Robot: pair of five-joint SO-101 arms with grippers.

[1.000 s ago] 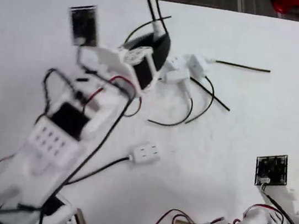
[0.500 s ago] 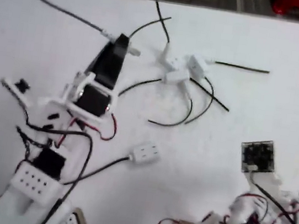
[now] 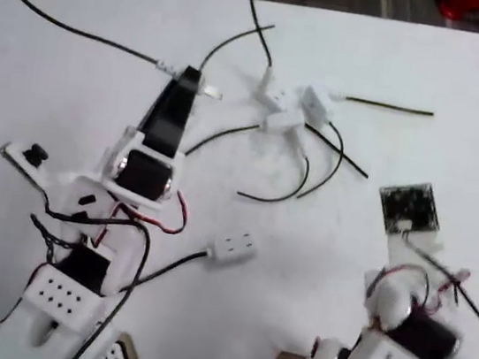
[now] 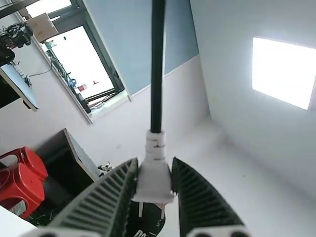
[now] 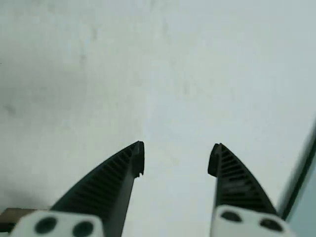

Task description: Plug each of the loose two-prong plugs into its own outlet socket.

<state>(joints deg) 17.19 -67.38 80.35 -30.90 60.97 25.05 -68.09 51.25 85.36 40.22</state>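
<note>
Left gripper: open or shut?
Shut on the plug: in the left wrist view the left gripper has its fingers pressed against both sides of it, cord leading away.

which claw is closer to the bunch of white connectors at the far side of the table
Left. The left claw, shut on a plug, sits close to the connectors on the far side. The right claw, open, is off toward the near right corner.

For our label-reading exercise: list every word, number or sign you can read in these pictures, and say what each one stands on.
No text can be read whole.
White print on the black part below the plug held in the left pincer: cut off at the picture's edge, unreadable.
Dark square board in the high view: any markings are too small to read.
</note>
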